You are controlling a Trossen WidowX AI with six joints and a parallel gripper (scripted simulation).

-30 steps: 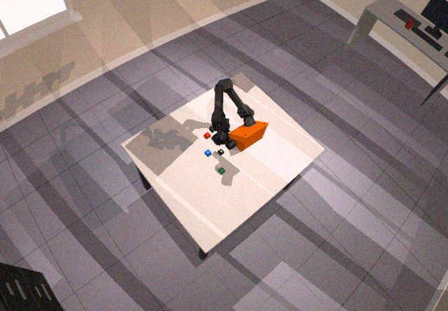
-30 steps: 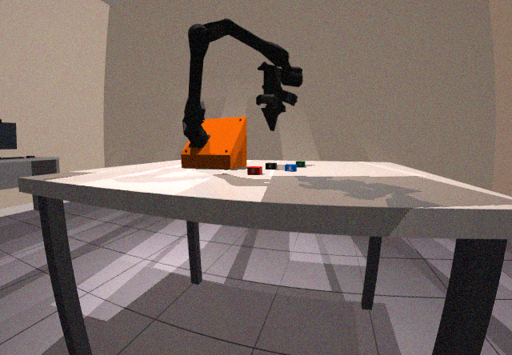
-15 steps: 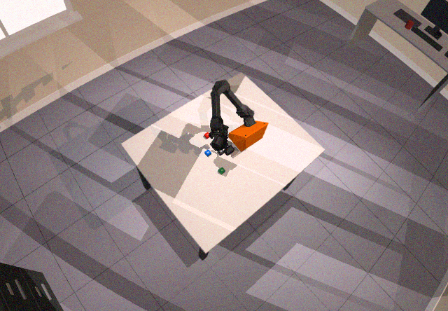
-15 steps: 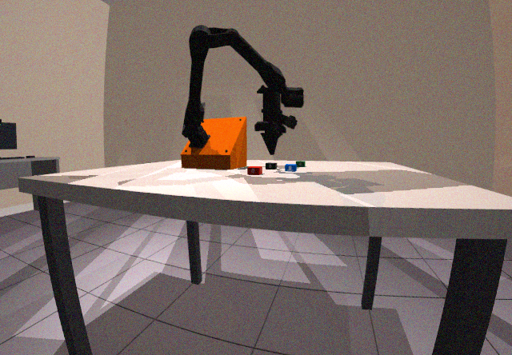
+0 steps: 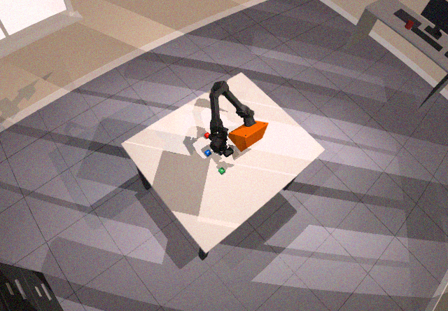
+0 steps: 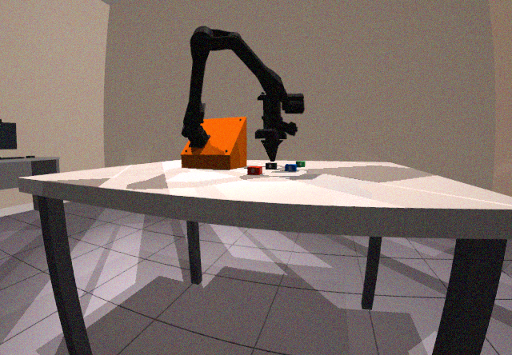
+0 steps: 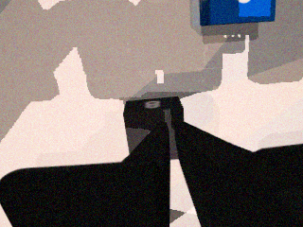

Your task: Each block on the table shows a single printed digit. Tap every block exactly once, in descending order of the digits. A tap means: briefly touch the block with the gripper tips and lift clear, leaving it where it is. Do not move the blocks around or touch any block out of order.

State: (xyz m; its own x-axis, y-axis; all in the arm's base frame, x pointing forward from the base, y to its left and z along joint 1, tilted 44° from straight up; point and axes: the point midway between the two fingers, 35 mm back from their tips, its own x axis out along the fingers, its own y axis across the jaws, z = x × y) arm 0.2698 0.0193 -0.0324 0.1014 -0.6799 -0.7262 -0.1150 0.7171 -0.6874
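Note:
My gripper [image 6: 271, 161] [image 7: 169, 130] is shut and points straight down, its tips at the top of the black block [image 6: 271, 165] [image 7: 137, 113]. Whether they touch it I cannot tell. The top view does not show the black block under the arm. A blue block [image 5: 207, 153] [image 6: 290, 167] [image 7: 220, 13] lies close by, cut off at the top edge of the wrist view. A red block [image 5: 206, 134] [image 6: 254, 170] and a green block [image 5: 221, 170] [image 6: 300, 164] lie farther out, outside the wrist view. The digits are too small, cropped or blurred to read surely.
The orange wedge-shaped base [image 5: 249, 134] [image 6: 223, 136] of the arm stands on the white table [image 5: 231, 192] [image 6: 351, 194], beside the black block. Shadows of the arm fall across the table. A desk [image 5: 383, 9] with a monitor stands apart by the wall.

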